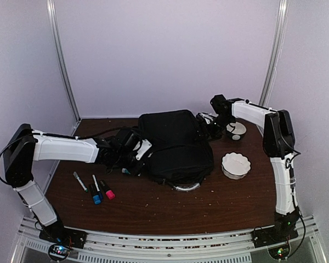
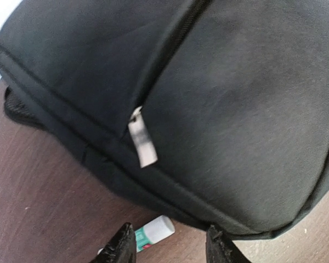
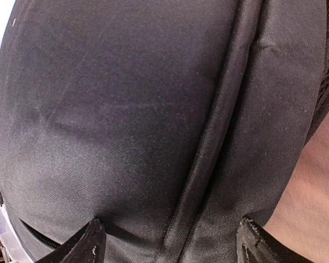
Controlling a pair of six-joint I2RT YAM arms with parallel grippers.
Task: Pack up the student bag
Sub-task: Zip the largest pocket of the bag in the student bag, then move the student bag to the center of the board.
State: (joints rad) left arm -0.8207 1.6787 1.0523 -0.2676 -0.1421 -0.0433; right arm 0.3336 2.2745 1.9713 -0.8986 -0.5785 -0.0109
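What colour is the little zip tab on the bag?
Silver-grey: the zip tab stands out against the black bag, clearest in the left wrist view.

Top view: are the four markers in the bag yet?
No, all four markers lie out on the table, apart from the bag.

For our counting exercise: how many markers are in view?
5: four markers together front-left of the student bag, one at its edge by the left gripper; more may be hidden.
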